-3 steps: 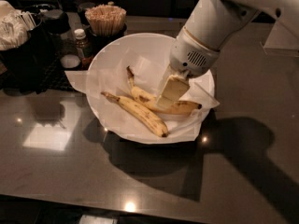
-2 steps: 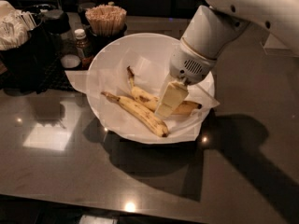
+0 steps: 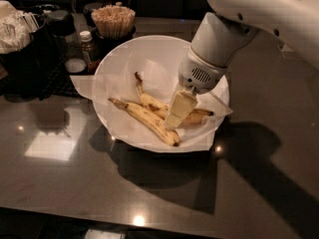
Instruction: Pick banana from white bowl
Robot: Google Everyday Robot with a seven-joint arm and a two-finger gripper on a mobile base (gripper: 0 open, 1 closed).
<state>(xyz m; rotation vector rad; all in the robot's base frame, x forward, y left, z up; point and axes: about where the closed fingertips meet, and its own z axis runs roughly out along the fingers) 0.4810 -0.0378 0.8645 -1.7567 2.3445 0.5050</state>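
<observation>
The white bowl [image 3: 124, 59] stands on the dark table, lined with crinkled white paper. Two bananas lie in it. The banana [image 3: 148, 100] is the thicker, curved one with a long dark-tipped stem pointing up and a brown patch; its right end shows near the bowl's right side. A slimmer, straighter banana [image 3: 144, 119] lies in front of it. My gripper [image 3: 173, 122] reaches down from the upper right into the bowl, its tip over the middle of the curved banana and hiding that part. I cannot tell whether it touches the banana.
A cup of wooden sticks [image 3: 114, 20], a small brown bottle [image 3: 88, 45] and a dark holder with napkins [image 3: 20, 39] stand behind and left of the bowl. The white arm [image 3: 259, 14] crosses the upper right. The table's front edge runs along the bottom.
My gripper has moved down and slightly left, closer onto the curved banana. The bananas and the bowl have not moved.
</observation>
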